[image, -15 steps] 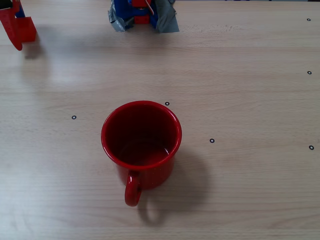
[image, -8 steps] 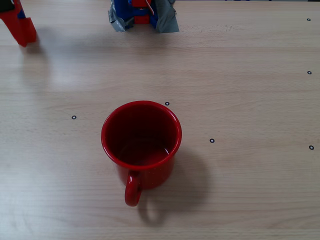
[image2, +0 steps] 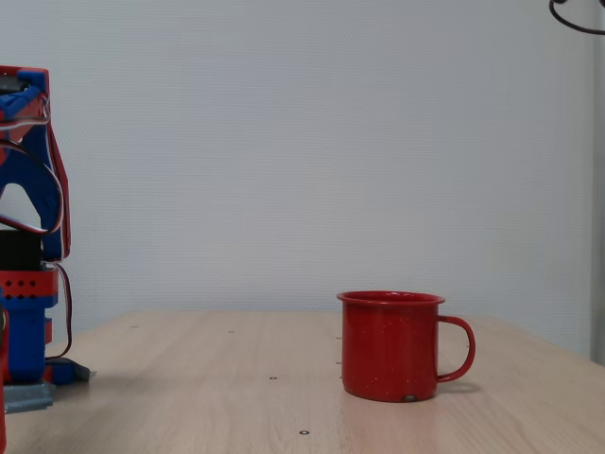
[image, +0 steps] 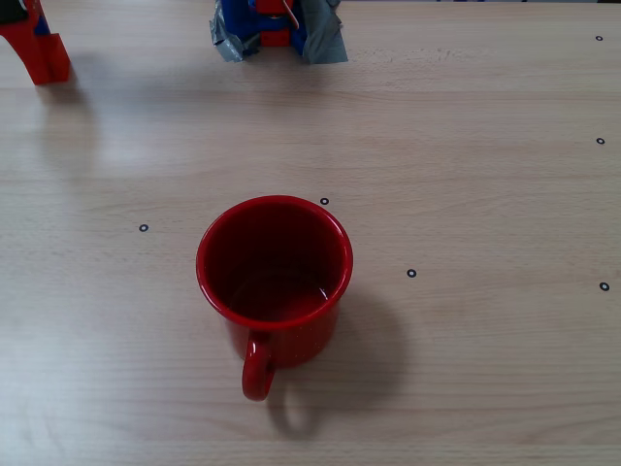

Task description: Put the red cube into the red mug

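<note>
Risk: gripper [image: 34, 53] is at the top-left corner of the overhead fixed view, well apart from the glossy red enamel mug [image: 275, 272], so a long carry could shake the small matte red cube [image: 50, 60] loose. Looks like the cube sits btwn the fingers, but red on red, so can't tell if they're clamped. Mug upright on the pale wood-grain table [image: 466, 194], handle toward cam; interior appears empty.

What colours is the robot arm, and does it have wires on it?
The arm is made of bright blue and red plastic parts with a black block set into it. Thin red, white and black wires loop along its side. Its base is held down with grey tape. The gripper is red with a little blue showing, and its fingers are long and tapered.
</note>
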